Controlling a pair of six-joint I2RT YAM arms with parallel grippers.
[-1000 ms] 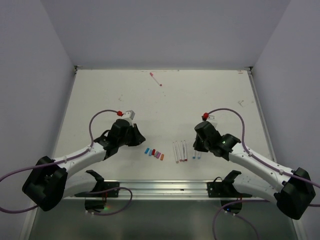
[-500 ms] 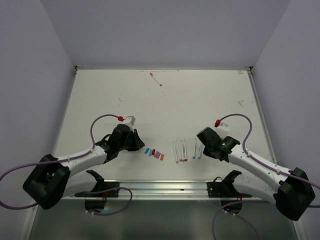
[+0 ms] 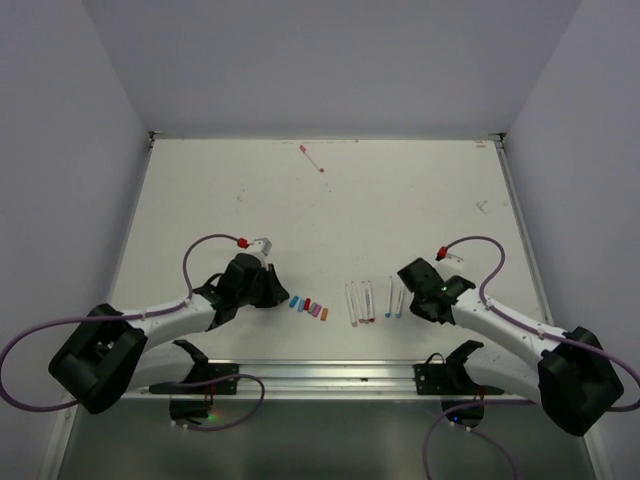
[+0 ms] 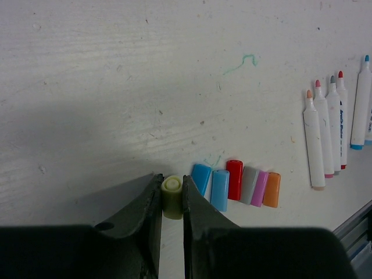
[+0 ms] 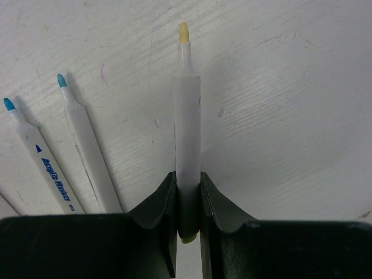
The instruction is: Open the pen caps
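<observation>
The left gripper (image 4: 172, 183) pinches a yellow cap (image 4: 172, 200), more caps (image 4: 235, 180) just right of its fingers (image 4: 146, 203); the right gripper (image 5: 188, 183) pinches a pen (image 5: 187, 116).

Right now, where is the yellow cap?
In the left wrist view, the yellow cap sits clamped between the left jaws, just left of the row of loose caps.

The left arm's glossy white tubular link (image 3: 170, 318) is joining a bulky black elbow housing (image 3: 95, 362) to black wrist shells (image 3: 245, 282). The right arm's white link (image 3: 505, 325) and black elbow block (image 3: 575, 382) are matching it. A thin purple cable (image 3: 205, 241) is looping off the left arm into a small red connector (image 3: 241, 241). The right arm's purple cable (image 3: 472, 238) is ending in a red plug (image 3: 441, 249). The left gripper (image 4: 172, 185) and right gripper (image 5: 188, 181) are showing matte black fingers (image 4: 145, 203) tapering to blunt tips.
</observation>
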